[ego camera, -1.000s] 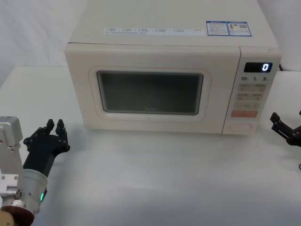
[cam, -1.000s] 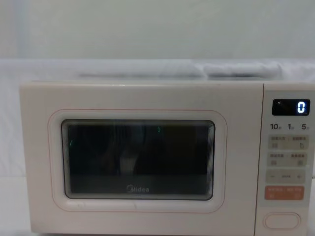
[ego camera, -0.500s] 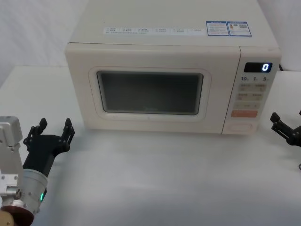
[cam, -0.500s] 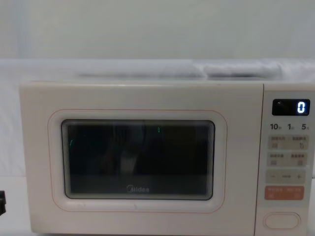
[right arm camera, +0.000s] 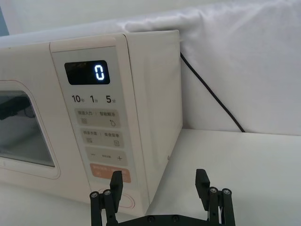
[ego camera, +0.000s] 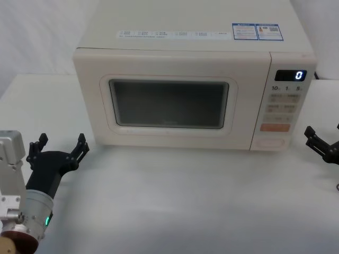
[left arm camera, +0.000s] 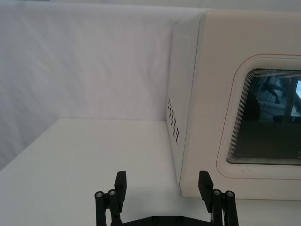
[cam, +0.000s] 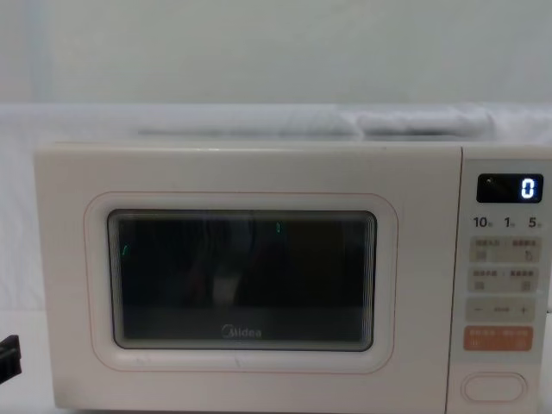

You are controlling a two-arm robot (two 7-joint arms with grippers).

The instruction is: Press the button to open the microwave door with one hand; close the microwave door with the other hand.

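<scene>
The cream microwave point(ego camera: 175, 53) stands at the back of the white table, its door point(ego camera: 169, 106) closed flush, dark window facing me. The oval button point(ego camera: 270, 142) sits at the bottom of the control strip, below the orange key; it also shows at the chest view's lower right point(cam: 493, 387). My left gripper point(ego camera: 58, 148) hovers open and empty near the microwave's front left corner point(left arm camera: 181, 179), fingers point(left arm camera: 121, 181) spread wide. My right gripper point(ego camera: 319, 144) is open and empty beside the microwave's right side, level with the button point(right arm camera: 127, 201).
A black power cable point(right arm camera: 211, 94) runs down behind the microwave's right side against the white backdrop. Bare white table point(ego camera: 180, 201) stretches in front of the microwave between both arms. The display point(ego camera: 290, 75) reads 0.
My left gripper's fingers have spread from nearly together to wide apart, staying in place by the front left corner. The right gripper and the door have not moved.
</scene>
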